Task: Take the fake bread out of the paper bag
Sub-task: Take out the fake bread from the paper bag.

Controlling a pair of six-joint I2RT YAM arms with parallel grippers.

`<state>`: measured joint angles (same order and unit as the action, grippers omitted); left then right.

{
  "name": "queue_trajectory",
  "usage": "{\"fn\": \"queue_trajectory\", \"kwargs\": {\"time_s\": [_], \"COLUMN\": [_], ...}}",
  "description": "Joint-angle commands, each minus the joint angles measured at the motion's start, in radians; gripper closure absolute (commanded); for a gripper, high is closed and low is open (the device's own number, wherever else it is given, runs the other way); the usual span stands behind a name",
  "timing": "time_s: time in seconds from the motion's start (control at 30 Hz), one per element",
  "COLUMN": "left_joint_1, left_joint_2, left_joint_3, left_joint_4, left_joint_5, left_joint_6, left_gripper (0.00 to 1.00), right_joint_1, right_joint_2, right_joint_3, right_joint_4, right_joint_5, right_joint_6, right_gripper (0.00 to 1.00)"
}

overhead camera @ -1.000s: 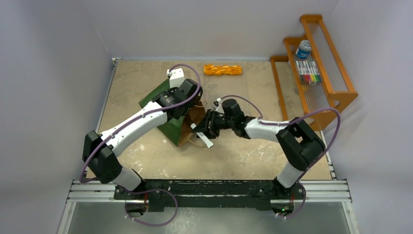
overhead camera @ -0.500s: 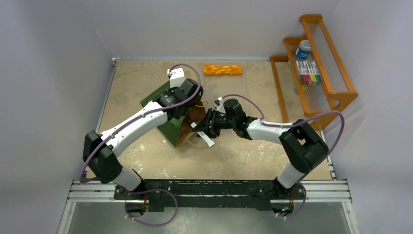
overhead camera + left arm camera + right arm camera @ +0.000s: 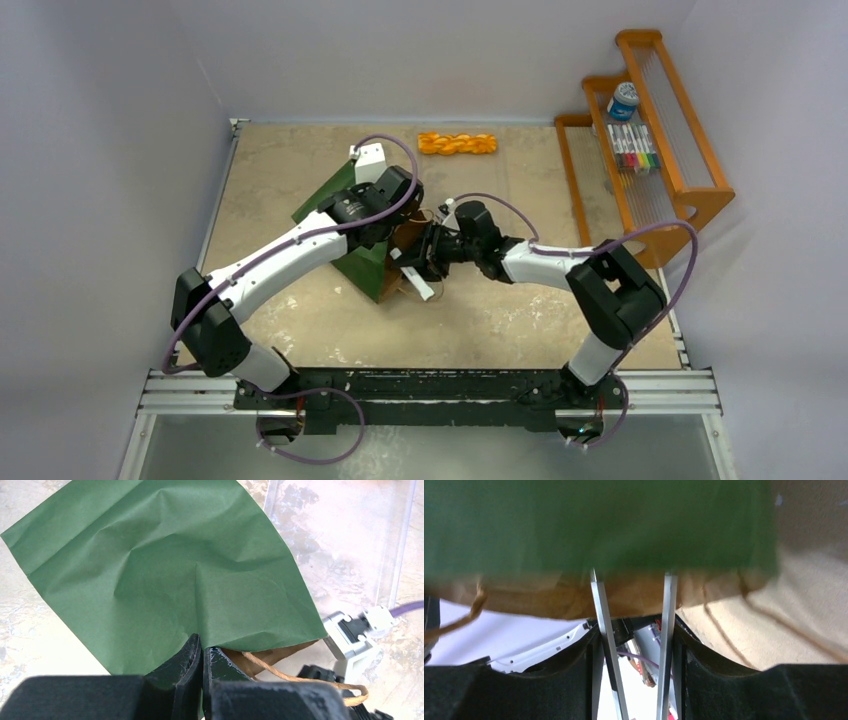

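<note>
The dark green paper bag (image 3: 335, 193) lies on its side mid-table, its brown-lined mouth toward the right arm. My left gripper (image 3: 202, 650) is shut on the bag's upper mouth edge (image 3: 260, 642), one finger inside and one outside; a cord handle (image 3: 305, 678) hangs below. My right gripper (image 3: 636, 635) holds long metal tongs (image 3: 602, 611), whose two arms reach into the bag's mouth (image 3: 574, 597). Their tips and anything inside the bag are hidden. One braided orange piece of fake bread (image 3: 457, 143) lies on the table at the back.
A wooden rack (image 3: 690, 190) stands along the right edge, holding coloured markers (image 3: 632, 147) and a blue-lidded jar (image 3: 622, 100). The tongs' rear end (image 3: 424, 290) sticks out toward the near side, below the right gripper (image 3: 422, 255).
The left gripper has shifted slightly right and toward the near side, taking the bag's edge with it. The right gripper has barely moved.
</note>
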<state>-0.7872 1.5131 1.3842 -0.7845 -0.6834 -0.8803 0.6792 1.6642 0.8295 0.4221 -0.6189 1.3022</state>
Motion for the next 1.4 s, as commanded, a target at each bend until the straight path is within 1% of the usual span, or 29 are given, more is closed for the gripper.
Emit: {"fn": "queue_trajectory", "kwargs": {"time_s": [0.0,0.2,0.27,0.33,0.43,0.47,0.63,0.8,1.0,1.37], "left_joint_1": [-0.024,-0.033,-0.034,-0.034,-0.034,-0.034,-0.031,0.002,0.024,0.037], "left_joint_2": [-0.016,-0.018,-0.017,-0.017,-0.011,-0.009,-0.001,0.016,0.021,0.045], "left_joint_3": [0.021,0.014,0.011,0.007,0.004,0.004,0.01,0.042,0.046,0.073], "left_joint_4": [0.06,0.06,0.06,0.062,0.053,0.047,0.042,0.023,0.024,0.014], "left_joint_5": [0.004,0.003,-0.001,-0.009,-0.031,-0.041,-0.108,-0.133,-0.143,-0.176], "left_joint_6": [-0.028,-0.029,-0.028,-0.028,-0.029,-0.032,-0.048,-0.061,-0.074,-0.109], "left_gripper": [1.0,1.0,1.0,1.0,1.0,1.0,1.0,1.0,1.0,1.0], "right_joint_1": [-0.003,-0.004,-0.003,-0.004,-0.004,-0.004,-0.004,-0.004,-0.004,-0.003], "right_joint_2": [0.034,0.079,0.089,0.081,0.067,0.062,0.014,-0.022,-0.085,-0.191], "right_joint_3": [0.09,0.115,0.125,0.128,0.13,0.131,0.13,0.129,0.113,0.077], "right_joint_4": [0.031,0.025,0.016,0.0,-0.037,-0.053,-0.13,-0.157,-0.19,-0.222], "right_joint_5": [0.014,0.031,0.036,0.053,0.068,0.074,0.107,0.113,0.131,0.18], "right_joint_6": [-0.01,-0.014,-0.021,-0.035,-0.062,-0.074,-0.144,-0.173,-0.208,-0.238], "right_gripper": [0.51,0.52,0.54,0.64,0.84,0.88,1.0,1.0,1.0,1.0]}}
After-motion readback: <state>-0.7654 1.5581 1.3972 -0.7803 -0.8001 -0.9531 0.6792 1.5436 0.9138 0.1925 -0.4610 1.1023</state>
